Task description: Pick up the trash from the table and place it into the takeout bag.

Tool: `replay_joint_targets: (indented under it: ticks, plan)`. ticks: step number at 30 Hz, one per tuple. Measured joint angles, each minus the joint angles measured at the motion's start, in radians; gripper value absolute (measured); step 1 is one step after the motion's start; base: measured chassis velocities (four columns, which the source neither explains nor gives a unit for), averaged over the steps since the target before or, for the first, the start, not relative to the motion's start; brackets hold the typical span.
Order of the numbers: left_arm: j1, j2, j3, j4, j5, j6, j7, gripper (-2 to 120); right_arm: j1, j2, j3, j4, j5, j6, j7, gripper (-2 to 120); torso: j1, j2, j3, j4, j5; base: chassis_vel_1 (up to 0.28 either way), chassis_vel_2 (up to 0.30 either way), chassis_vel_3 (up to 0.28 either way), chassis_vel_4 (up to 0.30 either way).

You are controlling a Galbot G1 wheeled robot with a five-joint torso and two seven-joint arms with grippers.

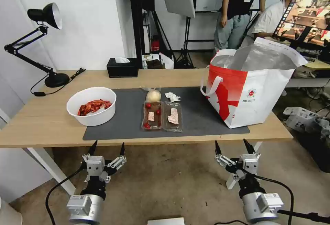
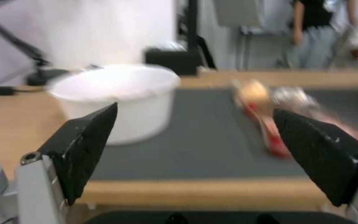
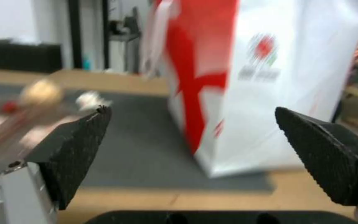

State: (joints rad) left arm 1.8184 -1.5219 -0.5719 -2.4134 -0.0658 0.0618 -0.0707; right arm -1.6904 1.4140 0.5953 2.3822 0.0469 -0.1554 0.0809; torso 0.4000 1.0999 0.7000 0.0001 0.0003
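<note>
From our head camera, both our left hand (image 1: 107, 148) and right hand (image 1: 233, 146) hang released above the surface (image 1: 41, 122) level, the clamshell tray (image 1: 162, 116) unpicked beside the open takeout bag (image 1: 251, 91); wrist cameras face bowl (image 2: 117, 96) and bag (image 3: 270, 84), ready to reach.

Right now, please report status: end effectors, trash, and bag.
Left end effector and right end effector open, above table level. Trash untouched on mat. Takeout bag upright, open. Nothing blocking.
</note>
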Motion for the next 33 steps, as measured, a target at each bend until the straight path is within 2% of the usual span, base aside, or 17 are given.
replay_joint_targets:
  ticks: [3,9,11,13,15,17,19,21,24,25,27,29,30,32,33]
  plan:
    - [0.021,-0.020,-0.024,-0.084,-0.074,0.065,-0.075,100,0.036,-0.031,0.014,0.025,0.019,-0.067,0.030,100,0.000,0.000,0.000,0.0003,0.0004,0.000,0.000,0.000,0.000]
    - [0.033,-0.019,-0.020,-0.093,-0.093,0.081,-0.089,100,0.036,-0.034,0.010,0.018,0.030,-0.076,0.026,100,0.000,0.000,0.000,-0.0001,-0.0003,0.000,0.000,0.000,0.000]
    - [0.033,-0.017,-0.007,-0.093,-0.089,0.041,-0.088,100,0.030,-0.035,0.005,0.000,0.083,-0.056,0.003,100,0.000,0.000,0.000,-0.0002,-0.0003,0.000,0.000,0.000,0.000]
    - [0.033,-0.017,-0.004,-0.093,-0.088,0.032,-0.087,100,0.029,-0.036,0.003,-0.003,0.092,-0.051,0.001,100,0.000,0.000,0.000,-0.0002,-0.0003,0.000,0.000,0.000,0.000]
    - [0.033,-0.013,0.010,-0.071,-0.076,-0.022,-0.080,100,0.030,-0.044,-0.022,-0.030,0.165,-0.024,-0.005,100,0.000,0.000,0.000,-0.0002,-0.0005,0.000,0.000,0.000,0.000]
    - [0.035,-0.012,0.013,-0.068,-0.074,-0.033,-0.079,100,0.035,-0.045,-0.036,-0.037,0.193,-0.021,0.003,100,0.000,0.000,0.000,-0.0003,-0.0004,0.000,0.000,0.000,0.000]
    - [0.045,-0.010,0.016,-0.069,-0.071,-0.044,-0.077,100,0.071,-0.045,-0.110,-0.064,0.297,-0.019,0.061,100,0.000,0.000,0.000,-0.0002,-0.0003,0.000,0.000,0.000,0.000]
    - [0.048,-0.008,0.015,-0.073,-0.070,-0.044,-0.076,100,0.089,-0.043,-0.140,-0.074,0.329,-0.020,0.083,100,0.000,0.000,0.000,-0.0002,-0.0003,0.000,0.000,0.000,0.000]
    - [0.061,-0.001,0.010,-0.082,-0.068,-0.045,-0.073,100,0.189,-0.029,-0.288,-0.117,0.469,-0.043,0.177,100,0.000,0.000,0.000,-0.0001,-0.0004,0.000,0.000,0.000,0.000]
    - [0.061,-0.001,0.010,-0.082,-0.068,-0.045,-0.073,100,0.189,-0.029,-0.288,-0.117,0.469,-0.043,0.177,100,0.000,0.000,0.000,-0.0001,-0.0004,0.000,0.000,0.000,0.000]
    - [0.070,-0.002,0.006,-0.085,-0.064,-0.044,-0.073,100,0.278,-0.015,-0.377,-0.151,0.574,-0.057,0.265,100,0.000,0.000,0.000,0.0001,-0.0005,0.000,0.000,0.000,0.000]
    - [0.073,-0.003,0.006,-0.087,-0.063,-0.044,-0.073,100,0.308,-0.008,-0.403,-0.162,0.614,-0.061,0.297,100,0.000,0.000,0.000,0.0001,-0.0005,0.000,0.000,0.000,0.000]
    - [0.079,-0.005,0.005,-0.087,-0.060,-0.043,-0.073,100,0.361,0.011,-0.447,-0.188,0.703,-0.067,0.362,100,0.000,0.000,0.000,0.0002,-0.0005,0.000,0.000,0.000,0.000]
    - [0.084,-0.007,0.005,-0.087,-0.054,-0.043,-0.072,100,0.407,0.037,-0.485,-0.215,0.800,-0.067,0.423,100,0.000,0.000,0.000,0.0000,-0.0006,0.000,0.000,0.000,0.000]
    - [0.084,-0.007,0.005,-0.087,-0.054,-0.043,-0.072,100,0.407,0.037,-0.485,-0.215,0.800,-0.067,0.423,100,0.000,0.000,0.000,0.0000,-0.0006,0.000,0.000,0.000,0.000]
